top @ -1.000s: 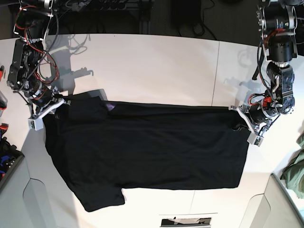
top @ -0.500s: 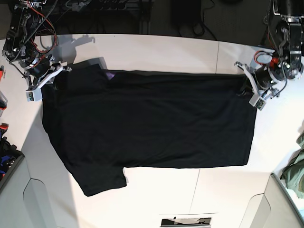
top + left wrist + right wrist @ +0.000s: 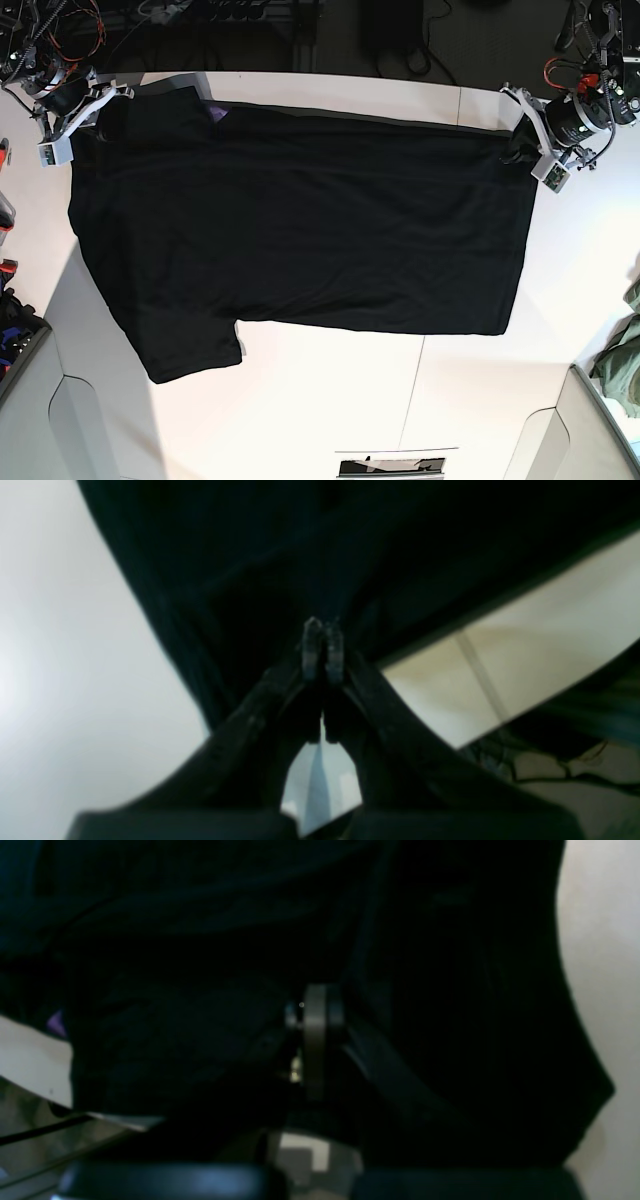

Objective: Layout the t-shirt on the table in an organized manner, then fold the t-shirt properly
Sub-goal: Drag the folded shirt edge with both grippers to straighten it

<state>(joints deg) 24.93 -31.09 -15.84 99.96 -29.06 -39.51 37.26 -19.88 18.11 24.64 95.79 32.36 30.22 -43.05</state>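
Note:
The black t-shirt [image 3: 300, 220] lies spread across the white table [image 3: 330, 400], its top edge stretched along the far side and one sleeve hanging toward the front left. A purple print [image 3: 215, 113] shows near the collar. In the base view my left gripper [image 3: 517, 150] is at the shirt's far right corner, shut on the cloth. My right gripper [image 3: 112, 100] is shut on the far left shoulder. The left wrist view shows the left gripper [image 3: 321, 630] pinched on dark t-shirt [image 3: 350, 555] fabric. In the right wrist view, the right gripper [image 3: 315, 1007] is buried in the t-shirt [image 3: 450, 990].
An olive-green garment [image 3: 625, 365] lies at the right edge. Grey bins stand at the front left [image 3: 40, 410] and front right [image 3: 590, 430] corners. Cables and dark equipment [image 3: 250, 25] sit beyond the table's far edge. Red and blue items [image 3: 8, 300] are at the left edge.
Both arms have pulled back toward the table's far edge, dragging the shirt's top edge with them. The whole shirt has slid away from the front and lies flatter.

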